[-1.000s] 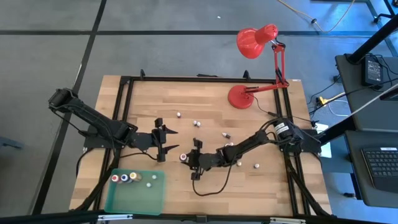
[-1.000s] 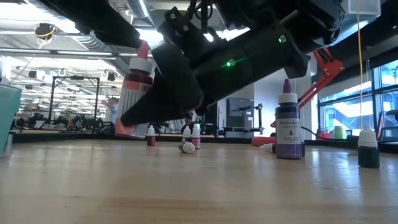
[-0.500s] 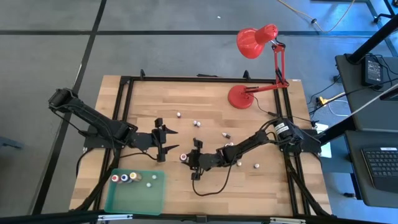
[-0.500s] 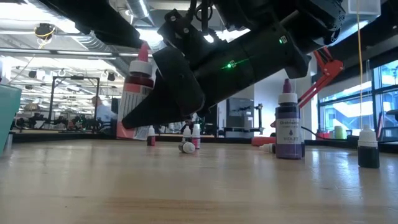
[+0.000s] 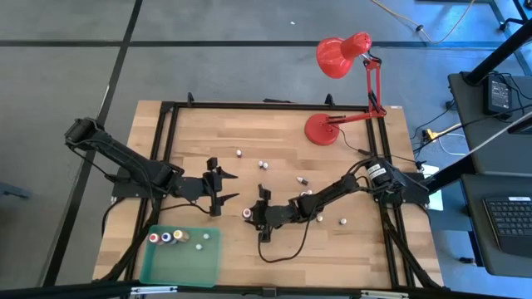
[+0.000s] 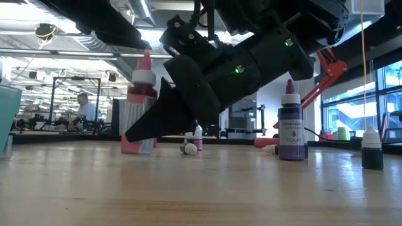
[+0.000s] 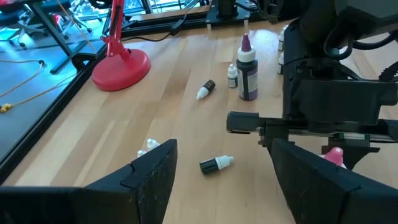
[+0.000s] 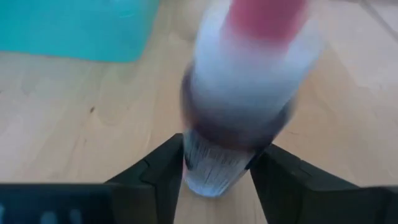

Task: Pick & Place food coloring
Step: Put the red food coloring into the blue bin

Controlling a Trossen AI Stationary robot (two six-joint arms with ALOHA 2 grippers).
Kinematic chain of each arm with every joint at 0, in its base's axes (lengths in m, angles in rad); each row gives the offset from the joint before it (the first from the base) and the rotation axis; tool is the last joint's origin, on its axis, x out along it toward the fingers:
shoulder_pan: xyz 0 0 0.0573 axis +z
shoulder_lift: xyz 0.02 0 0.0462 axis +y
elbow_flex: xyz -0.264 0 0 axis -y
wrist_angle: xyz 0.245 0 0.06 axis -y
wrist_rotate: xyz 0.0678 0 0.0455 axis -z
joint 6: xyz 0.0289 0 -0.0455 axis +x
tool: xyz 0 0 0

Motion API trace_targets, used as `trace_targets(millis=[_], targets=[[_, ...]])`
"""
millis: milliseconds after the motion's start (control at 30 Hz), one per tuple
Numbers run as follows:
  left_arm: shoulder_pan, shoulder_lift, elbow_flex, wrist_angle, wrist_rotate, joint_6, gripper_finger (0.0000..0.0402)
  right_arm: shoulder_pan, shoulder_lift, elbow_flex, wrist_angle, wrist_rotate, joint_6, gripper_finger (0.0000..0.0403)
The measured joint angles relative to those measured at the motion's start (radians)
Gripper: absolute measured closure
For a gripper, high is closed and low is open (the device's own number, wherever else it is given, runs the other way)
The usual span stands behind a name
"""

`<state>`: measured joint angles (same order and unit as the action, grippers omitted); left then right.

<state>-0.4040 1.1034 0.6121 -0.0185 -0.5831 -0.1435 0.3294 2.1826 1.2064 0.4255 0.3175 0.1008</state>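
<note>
My right gripper (image 5: 254, 214) is near the table's middle, opening around a food coloring bottle with a pink cap (image 5: 248, 213), which also shows in the low view (image 6: 139, 119). My left gripper (image 5: 226, 188) hangs open and empty just left of it. Several small bottles (image 5: 170, 237) stand in the green tray (image 5: 179, 264) at the near left. Loose bottles lie and stand on the wood: a violet one (image 6: 291, 125), a dark one (image 6: 372, 150), and tiny ones (image 5: 261, 164). My right gripper is letting go of the bottle's lower body (image 8: 214, 168) between its two fingers (image 8: 163, 171), one on each side. The fingers slant down from the table's right. The bottle stands upright, cap up; I cannot tell whether its base (image 6: 138, 150) touches the table.
A red desk lamp (image 5: 322, 129) stands at the far right. A black frame (image 5: 166, 149) runs around the table. A dark bottle (image 7: 216, 163) lies beyond the right gripper. A person (image 6: 83, 108) shows in the room behind.
My right gripper has gone a little toward the table's near edge and down with the bottle. The bottle was tilted and now stands upright and lower.
</note>
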Motion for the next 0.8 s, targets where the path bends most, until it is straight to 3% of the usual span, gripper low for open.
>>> trace_targets(millis=[433, 633, 700, 800], targets=[[0.000, 0.000, 0.000, 0.000, 0.000, 0.000, 0.0144, 0.002, -0.010, 0.000, -0.023, -0.002, -0.003, 0.0193], [0.000, 0.000, 0.000, -0.002, 0.002, -0.009, 0.0146, 0.020, -0.097, 0.000, -0.267, -0.006, 0.059, 0.0193], [0.000, 0.000, 0.000, -0.008, 0.034, -0.054, 0.0145, 0.033, -0.132, 0.000, -0.352, -0.018, 0.117, 0.0193], [0.016, 0.000, 0.006, -0.017, 0.175, -0.116, 0.0144, 0.056, -0.180, 0.000, -0.461, -0.092, 0.158, 0.0193]])
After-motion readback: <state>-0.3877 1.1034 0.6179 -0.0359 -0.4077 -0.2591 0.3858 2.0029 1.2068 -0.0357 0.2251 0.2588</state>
